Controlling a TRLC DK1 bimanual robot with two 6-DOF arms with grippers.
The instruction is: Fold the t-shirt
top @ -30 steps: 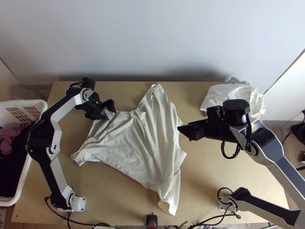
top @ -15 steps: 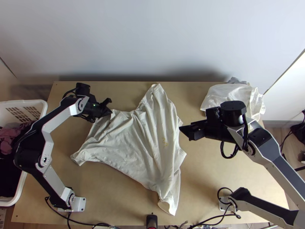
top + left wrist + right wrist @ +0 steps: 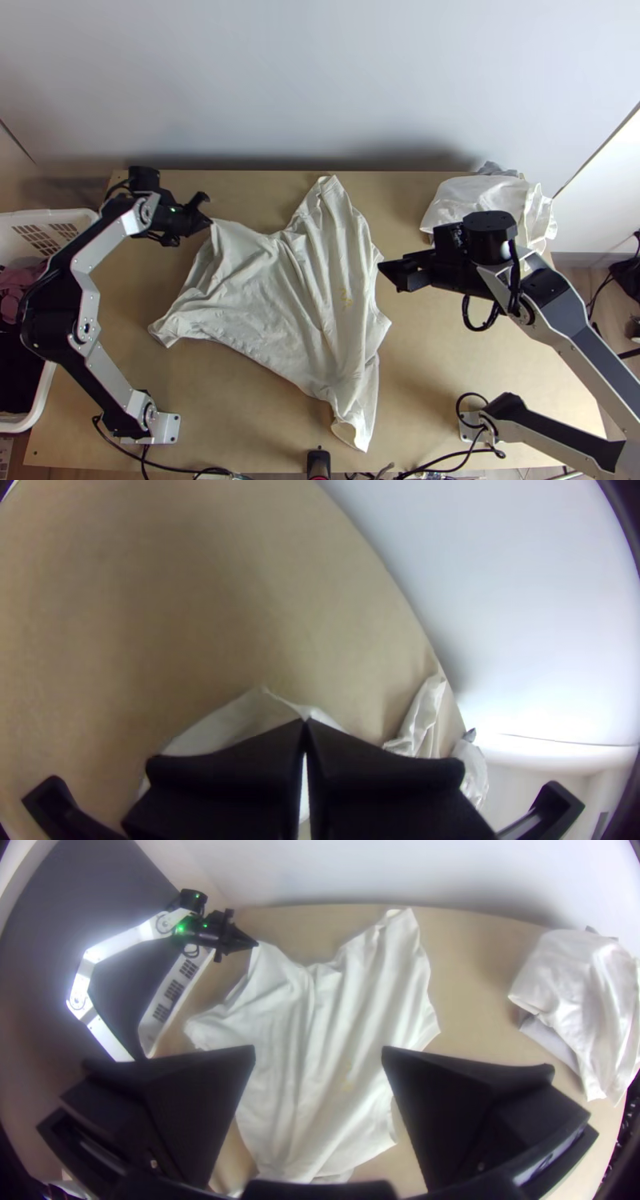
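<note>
A cream-white, thin cloth t-shirt (image 3: 280, 296) lay spread but rumpled on the light wooden table (image 3: 240, 416), long creases running down its length (and a few small yellow marks on it). At the t-shirt's far left corner, the left gripper (image 3: 209, 222) had its wide flat black fingers pressed together on the fabric, which was drawn to a point at their tips. By the t-shirt's right side, seen from above, was the right gripper (image 3: 386, 270), its fingers (image 3: 460, 1107) parted wide with nothing between them. Beyond the t-shirt to the far right sat a bunched white cloth (image 3: 480, 198) (a bit of grey cloth (image 3: 494, 169) poked out behind it). Left of the t-shirt stood a white plastic basket (image 3: 48, 216) with pink cloth (image 3: 16, 288) and dark cloth (image 3: 18, 376) inside.
</note>
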